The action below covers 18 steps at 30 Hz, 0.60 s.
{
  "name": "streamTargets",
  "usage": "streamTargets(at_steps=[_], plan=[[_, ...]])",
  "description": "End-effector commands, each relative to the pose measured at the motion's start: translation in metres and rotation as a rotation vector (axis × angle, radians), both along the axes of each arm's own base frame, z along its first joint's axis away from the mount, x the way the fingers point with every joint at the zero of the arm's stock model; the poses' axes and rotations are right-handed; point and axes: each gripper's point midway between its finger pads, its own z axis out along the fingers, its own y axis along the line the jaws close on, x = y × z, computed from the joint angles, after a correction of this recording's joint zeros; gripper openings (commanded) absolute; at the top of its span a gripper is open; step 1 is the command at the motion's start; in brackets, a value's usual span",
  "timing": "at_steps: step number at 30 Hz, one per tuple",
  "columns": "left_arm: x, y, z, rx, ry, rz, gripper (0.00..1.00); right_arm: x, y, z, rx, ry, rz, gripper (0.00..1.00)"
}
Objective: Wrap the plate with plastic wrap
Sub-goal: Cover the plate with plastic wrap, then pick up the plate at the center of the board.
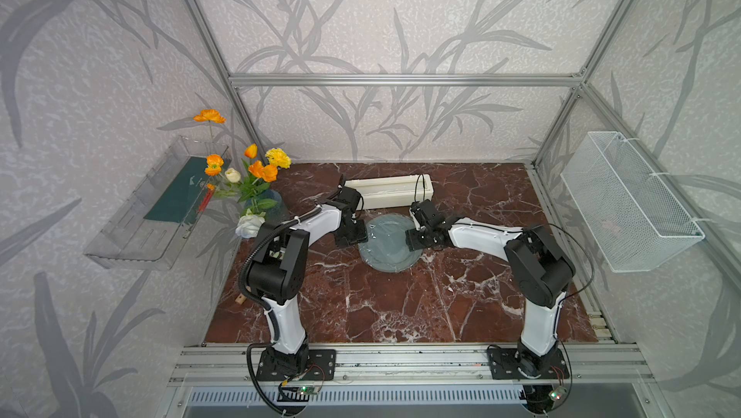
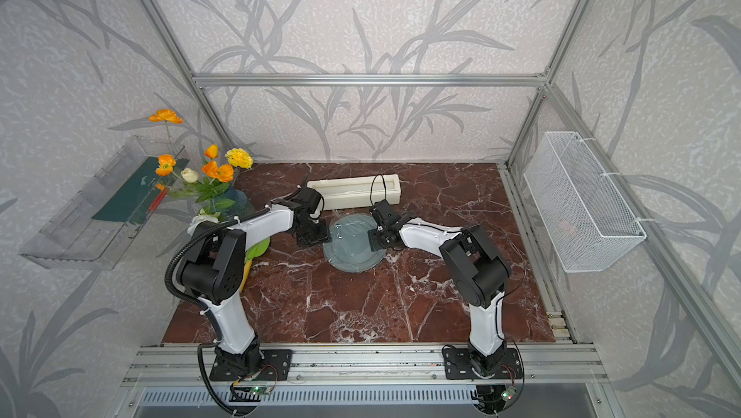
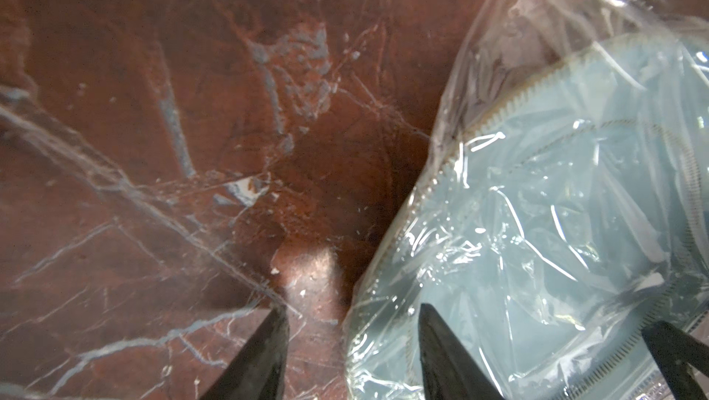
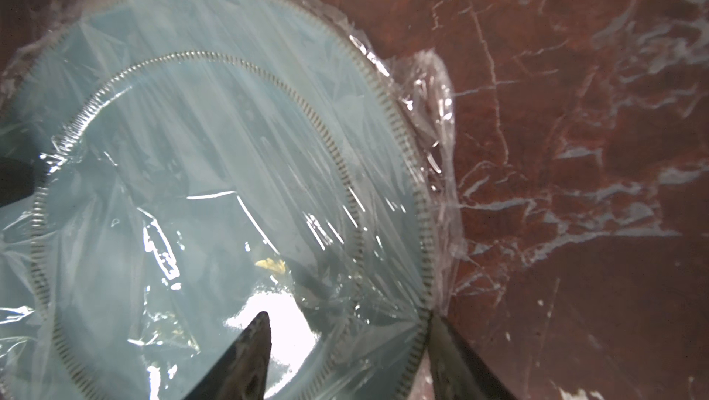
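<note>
The grey-blue plate [image 1: 387, 253] [image 2: 353, 251] lies on the marble table between my two grippers, in front of the cream box. Crinkled plastic wrap [image 4: 433, 110] [image 3: 518, 33] covers its top and spills past the rim onto the table. My left gripper [image 1: 353, 235] [image 3: 353, 311] points down at the plate's left edge, open, one finger over the table and one over the wrapped plate [image 3: 556, 206]. My right gripper [image 1: 417, 237] [image 4: 347, 315] stands open at the right edge, straddling the rim, one fingertip over the plate [image 4: 215, 129] and one just outside it.
A long cream dispenser box [image 1: 389, 191] lies just behind the plate. A vase of orange and yellow flowers [image 1: 256, 195] stands at the table's left edge. A clear shelf [image 1: 156, 211] hangs on the left wall and a white wire basket [image 1: 629, 199] on the right.
</note>
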Motion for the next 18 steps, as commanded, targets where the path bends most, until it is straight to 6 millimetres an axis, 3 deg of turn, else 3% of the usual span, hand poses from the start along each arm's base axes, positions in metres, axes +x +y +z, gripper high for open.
streamTargets(at_steps=[1,10,14,18], plan=[[-0.005,-0.005,-0.008,-0.018,0.025,0.008,0.53,-0.010,0.008,-0.013,0.077,0.063,-0.005,0.61],[-0.022,-0.037,-0.020,-0.132,0.041,0.012,0.46,-0.025,0.036,-0.033,0.403,0.203,-0.105,0.55],[-0.030,-0.056,-0.020,-0.225,0.031,0.029,0.38,-0.016,0.048,-0.019,0.635,0.217,-0.151,0.52],[-0.036,-0.070,-0.018,-0.284,0.008,0.042,0.32,-0.011,0.058,-0.001,0.754,0.202,-0.138,0.50]])
